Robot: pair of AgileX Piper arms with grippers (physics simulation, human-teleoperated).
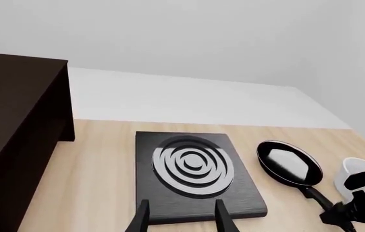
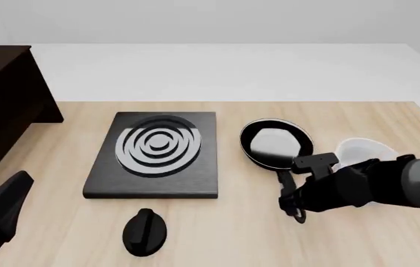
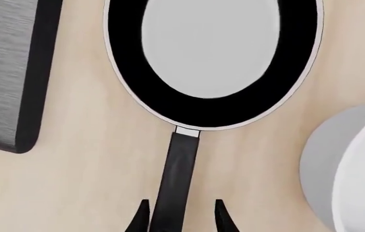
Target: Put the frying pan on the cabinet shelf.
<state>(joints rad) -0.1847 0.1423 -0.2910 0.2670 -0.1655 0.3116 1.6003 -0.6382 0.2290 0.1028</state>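
The frying pan (image 2: 275, 143) lies flat on the table right of the stove plate, its handle (image 3: 177, 174) pointing toward the near edge. It also shows in the left wrist view (image 1: 288, 162). My right gripper (image 3: 181, 217) is open, with one finger on each side of the handle, low over the table; the front view (image 2: 293, 194) shows it at the handle's near half. My left gripper (image 1: 182, 220) is open and empty at the front left, well to the left of the stove plate. The dark brown cabinet (image 2: 2, 94) stands at the far left; its shelf board is not visible.
A square black stove plate with grey rings (image 2: 158, 153) lies in the middle of the table. A white bowl (image 2: 362, 153) stands close to the right of the pan, beside my right arm. The cabinet's side wall (image 1: 14, 145) is left of the plate.
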